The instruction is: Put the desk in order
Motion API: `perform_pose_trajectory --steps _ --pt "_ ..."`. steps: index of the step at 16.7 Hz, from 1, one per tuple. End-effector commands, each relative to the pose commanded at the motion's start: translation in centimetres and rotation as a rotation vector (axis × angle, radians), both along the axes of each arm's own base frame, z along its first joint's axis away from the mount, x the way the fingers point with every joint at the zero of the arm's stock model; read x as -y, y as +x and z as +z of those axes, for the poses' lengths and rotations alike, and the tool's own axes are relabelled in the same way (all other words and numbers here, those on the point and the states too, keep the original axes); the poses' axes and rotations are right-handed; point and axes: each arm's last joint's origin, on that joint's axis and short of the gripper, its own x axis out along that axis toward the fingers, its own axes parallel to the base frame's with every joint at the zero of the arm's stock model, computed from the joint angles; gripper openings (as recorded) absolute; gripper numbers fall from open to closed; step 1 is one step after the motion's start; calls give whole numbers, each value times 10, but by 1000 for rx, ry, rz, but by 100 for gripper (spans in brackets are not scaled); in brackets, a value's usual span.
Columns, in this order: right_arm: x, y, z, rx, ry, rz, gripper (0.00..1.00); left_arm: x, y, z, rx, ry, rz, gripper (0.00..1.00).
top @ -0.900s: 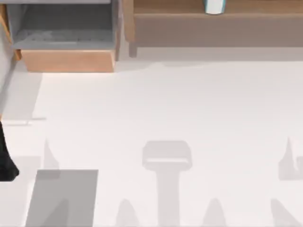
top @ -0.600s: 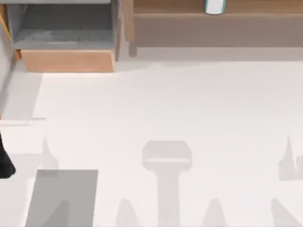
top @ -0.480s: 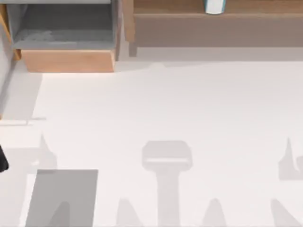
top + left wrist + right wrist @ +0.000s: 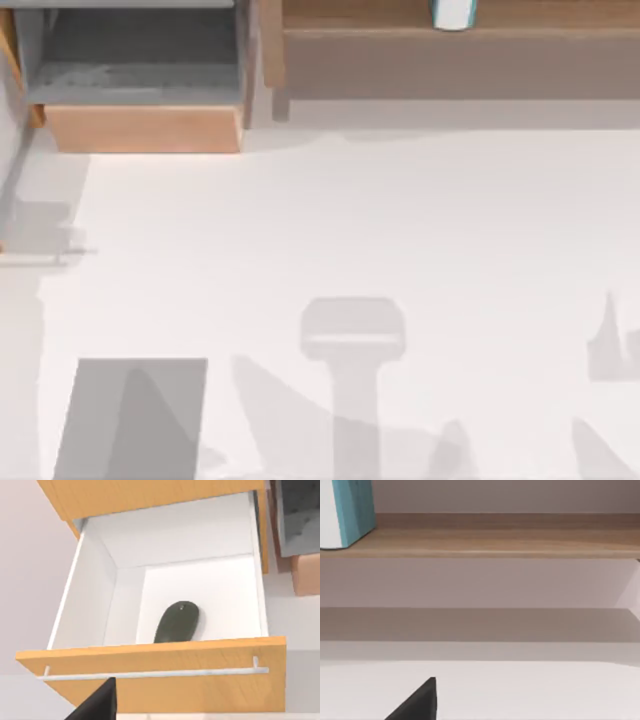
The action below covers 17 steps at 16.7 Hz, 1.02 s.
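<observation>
The left arm's dark tip, which a moment ago sat at the left edge of the top view beside the grey mouse pad (image 4: pixel 135 415), has gone from there, and long shadows now slant across the pad and the white surface next to it.

Taking the mouse pad as the mark: it lies flat at the near left of the desk (image 4: pixel 400 220), the broad white tabletop that runs away from the pad to the far wall. Beyond the pad, at the far left of the desk, stands an open wooden box unit (image 4: pixel 140 90) with a grey inside. To the right of that unit a light-brown shelf (image 4: pixel 460 45) runs along the back edge, carrying a white and teal container (image 4: pixel 452 13).

In the left wrist view a wooden drawer (image 4: pixel 165 680) stands pulled out, a dark mouse (image 4: pixel 176 622) lying on its white floor just behind the front panel. Whether either gripper is spread or closed cannot be told; each wrist view catches one dark fingertip (image 4: pixel 97 705) alone.
</observation>
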Motion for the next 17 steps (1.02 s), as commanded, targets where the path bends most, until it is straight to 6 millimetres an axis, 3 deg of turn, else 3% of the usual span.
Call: perform_pose_trajectory --steps 3,6,11,14,17 --pt "0 0 0 0 0 0 100 -38 69 28 -202 19 -2 100" --pt "0 0 0 0 0 0 100 -79 142 20 -408 5 -34 100" --pt "0 0 0 0 0 0 100 -122 234 -48 -716 -61 -134 100" --pt "0 0 0 0 0 0 100 -130 268 -96 -854 -99 -194 100" --pt "0 0 0 0 0 0 100 -131 288 -133 -935 -112 -237 100"
